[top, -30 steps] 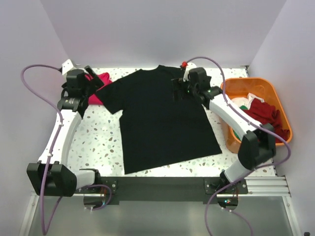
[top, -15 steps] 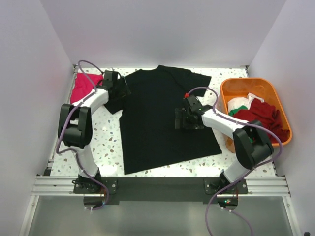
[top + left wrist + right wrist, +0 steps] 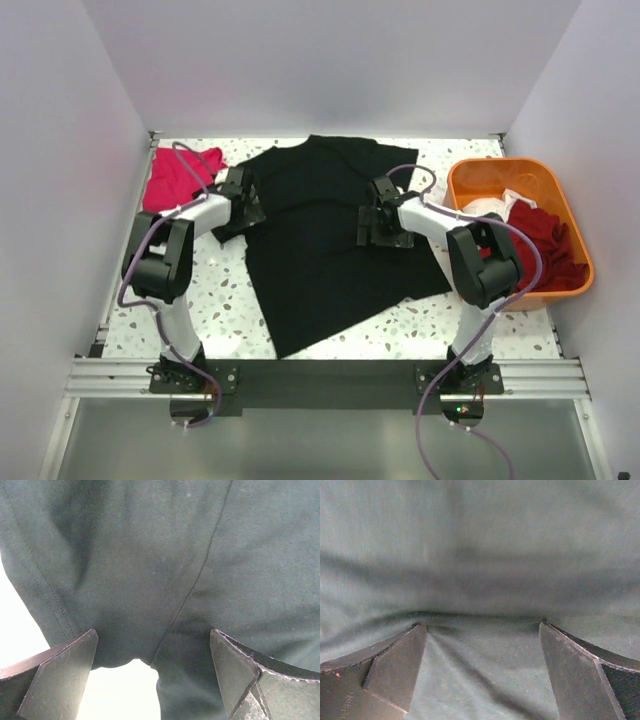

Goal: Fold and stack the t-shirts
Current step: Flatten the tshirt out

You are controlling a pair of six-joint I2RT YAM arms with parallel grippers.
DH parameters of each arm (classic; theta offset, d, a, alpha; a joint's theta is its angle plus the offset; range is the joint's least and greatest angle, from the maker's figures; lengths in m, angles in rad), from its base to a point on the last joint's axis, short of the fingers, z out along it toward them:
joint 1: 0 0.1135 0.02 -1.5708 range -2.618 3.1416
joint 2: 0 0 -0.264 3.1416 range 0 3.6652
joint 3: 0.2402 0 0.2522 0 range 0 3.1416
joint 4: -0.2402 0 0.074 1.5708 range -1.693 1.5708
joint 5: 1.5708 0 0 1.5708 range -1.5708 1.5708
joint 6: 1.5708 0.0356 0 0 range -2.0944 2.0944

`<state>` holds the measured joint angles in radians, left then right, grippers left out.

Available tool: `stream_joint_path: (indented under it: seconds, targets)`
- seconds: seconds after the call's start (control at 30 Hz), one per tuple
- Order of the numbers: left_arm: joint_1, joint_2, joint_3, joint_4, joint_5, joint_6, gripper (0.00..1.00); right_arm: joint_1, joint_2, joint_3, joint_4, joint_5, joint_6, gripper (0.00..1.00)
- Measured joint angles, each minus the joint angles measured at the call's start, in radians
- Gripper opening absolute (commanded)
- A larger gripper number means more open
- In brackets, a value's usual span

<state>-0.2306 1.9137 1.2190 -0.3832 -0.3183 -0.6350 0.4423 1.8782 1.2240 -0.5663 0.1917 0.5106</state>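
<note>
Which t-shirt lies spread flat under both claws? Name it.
The black t-shirt, spread mid-table. The pink-red t-shirt lies folded far left; the dark red t-shirt sits in the orange tub.

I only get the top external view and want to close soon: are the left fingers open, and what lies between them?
Observer: The left gripper is open; between its fingers lies the black t-shirt, where the sleeve seam meets the cloth's edge.
Operator: And the right one?
Observer: The right gripper is open, black cloth filling the whole gap.
Operator: Flat there?
Observer: No, a crease runs diagonally between the fingers.
</note>
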Motion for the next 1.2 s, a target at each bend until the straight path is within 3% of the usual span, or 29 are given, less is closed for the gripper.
stream_joint_path:
  seconds: [0.23, 0.43, 0.63, 0.77, 0.93, 1.03, 1.2]
  targets:
    - [-0.106, -0.309, -0.364, -0.031, -0.009, -0.131, 1.0, -0.029, 0.184, 0.268, -0.043, -0.018, -0.099, 0.99]
    - [-0.36, -0.505, -0.551, -0.014, 0.031, -0.279, 1.0, -0.038, 0.349, 0.528, -0.09, -0.062, -0.225, 0.99]
    - [-0.565, -0.412, -0.447, -0.021, 0.063, -0.376, 1.0, -0.038, 0.502, 0.779, -0.109, -0.088, -0.324, 0.99]
    - [-0.598, -0.324, -0.328, -0.067, 0.114, -0.4, 1.0, -0.038, 0.526, 0.829, -0.11, -0.11, -0.376, 0.99]
    - [-0.617, -0.357, -0.28, -0.18, 0.131, -0.401, 1.0, -0.038, 0.513, 0.843, -0.14, -0.112, -0.406, 0.99]
    - [-0.618, -0.43, -0.226, -0.255, 0.102, -0.394, 1.0, -0.037, 0.429, 0.769, -0.143, -0.103, -0.397, 0.99]
    - [-0.587, -0.581, -0.142, -0.297, 0.019, -0.36, 1.0, -0.033, 0.091, 0.504, -0.11, -0.112, -0.325, 0.99]
